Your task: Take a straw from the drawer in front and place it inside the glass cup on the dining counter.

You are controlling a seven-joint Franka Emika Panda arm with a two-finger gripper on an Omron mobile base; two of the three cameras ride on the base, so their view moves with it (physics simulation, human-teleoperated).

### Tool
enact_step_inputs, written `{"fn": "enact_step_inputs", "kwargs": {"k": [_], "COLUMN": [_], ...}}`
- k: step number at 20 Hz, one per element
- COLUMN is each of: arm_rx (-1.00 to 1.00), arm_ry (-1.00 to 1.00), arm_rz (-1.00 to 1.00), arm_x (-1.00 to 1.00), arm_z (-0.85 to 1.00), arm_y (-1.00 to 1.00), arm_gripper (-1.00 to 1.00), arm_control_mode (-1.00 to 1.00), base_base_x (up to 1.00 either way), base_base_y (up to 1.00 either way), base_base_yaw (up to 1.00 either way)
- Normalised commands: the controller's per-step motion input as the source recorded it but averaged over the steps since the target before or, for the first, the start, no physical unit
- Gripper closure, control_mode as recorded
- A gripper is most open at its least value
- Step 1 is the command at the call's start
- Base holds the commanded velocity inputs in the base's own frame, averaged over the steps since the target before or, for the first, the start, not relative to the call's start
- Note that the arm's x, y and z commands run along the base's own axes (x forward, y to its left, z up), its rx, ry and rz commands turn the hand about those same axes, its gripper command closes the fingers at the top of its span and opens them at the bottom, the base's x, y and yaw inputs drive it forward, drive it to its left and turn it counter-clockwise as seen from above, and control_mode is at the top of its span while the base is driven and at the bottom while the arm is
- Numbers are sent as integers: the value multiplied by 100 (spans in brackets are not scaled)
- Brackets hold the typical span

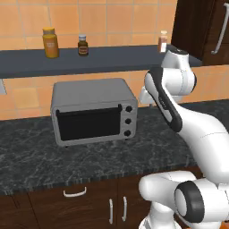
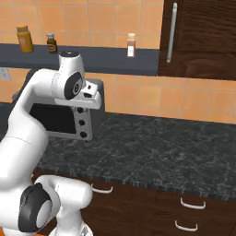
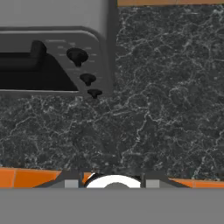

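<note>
The arm is folded high above the black speckled counter (image 1: 89,156), its wrist held beside the toaster oven (image 1: 94,112). In the hand view the camera looks straight down on that counter, with the oven's knob panel (image 3: 85,72) at 10 o'clock. The gripper's finger tips cannot be made out there, so its opening cannot be told.

The drawer (image 2: 193,203), dark-brown with a small silver handle, sits closed under the counter edge, at about 5 o'clock from the wrist in the right base view. A second handle (image 1: 74,193) lies at 7 o'clock in the left base view.

Judgement: the straw is presumably inside the drawer. Next move calls for lowering the hand past the counter edge toward a handle whose long axis runs horizontal.
</note>
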Motion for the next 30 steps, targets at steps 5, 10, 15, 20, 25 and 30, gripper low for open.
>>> {"fn": "enact_step_inputs", "kwargs": {"k": [5,10,15,20,25,30], "arm_rx": [0,0,0,0,0,0], "arm_ry": [0,0,0,0,0,0], "arm_rz": [0,0,0,0,0,0], "arm_x": [0,0,0,0,0,0], "arm_z": [0,0,0,0,0,0], "arm_y": [0,0,0,0,0,0], "arm_gripper": [-100,-100,-100,-100,-100,-100], "arm_control_mode": [100,100,100,100,100,100], "base_base_x": [-56,-82,-9,0,-9,-24], "base_base_y": [-1,5,54,57,79,98], "base_base_yaw": [-3,-33,-66,-67,-56,-45]}}
